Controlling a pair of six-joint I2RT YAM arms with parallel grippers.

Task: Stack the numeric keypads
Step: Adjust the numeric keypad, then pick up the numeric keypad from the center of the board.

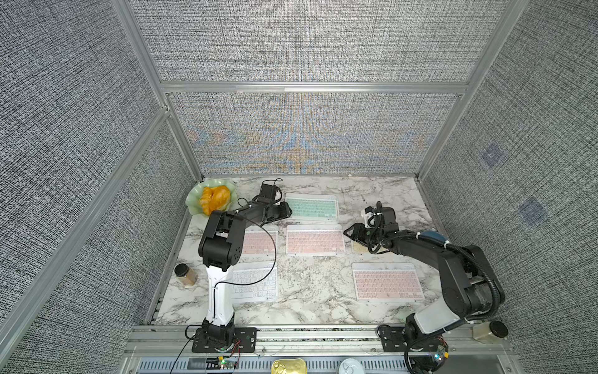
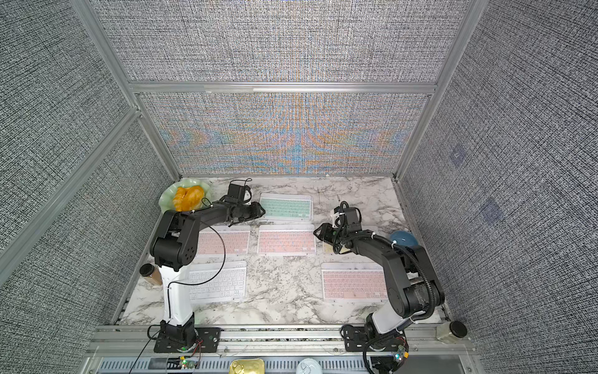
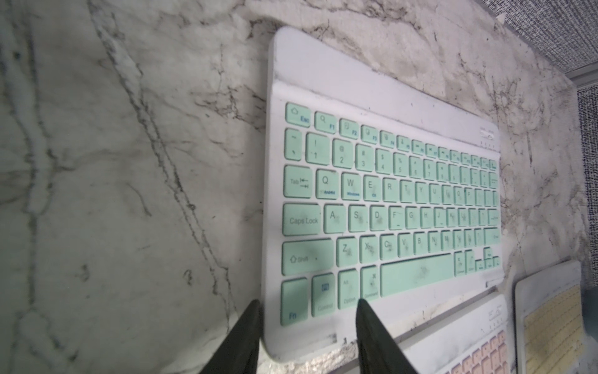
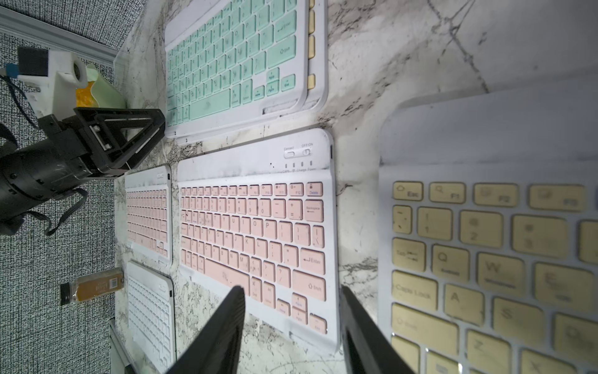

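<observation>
Several white-framed keyboards lie flat on the marble table. A mint one [image 1: 312, 207] at the back rests on a yellow-keyed one [image 4: 311, 48]. Two pink ones [image 1: 315, 241] [image 1: 259, 243] lie mid-table, and a white one [image 1: 255, 285] and a third pink one [image 1: 386, 283] lie in front. Another yellow one [image 4: 485, 259] is mostly hidden under my right arm. My left gripper [image 3: 307, 301] is open, low at the mint keyboard's [image 3: 388, 200] near-left corner, which sits between its fingers. My right gripper [image 4: 291, 288] is open over the gap between the middle pink keyboard [image 4: 252, 233] and the yellow one.
A green plate [image 1: 194, 202] with an orange pastry sits in the back left corner. A spice jar [image 1: 186, 274] stands at the left edge. A blue bowl [image 2: 403, 239] lies behind my right arm. A jar [image 1: 488, 332] stands on the front rail.
</observation>
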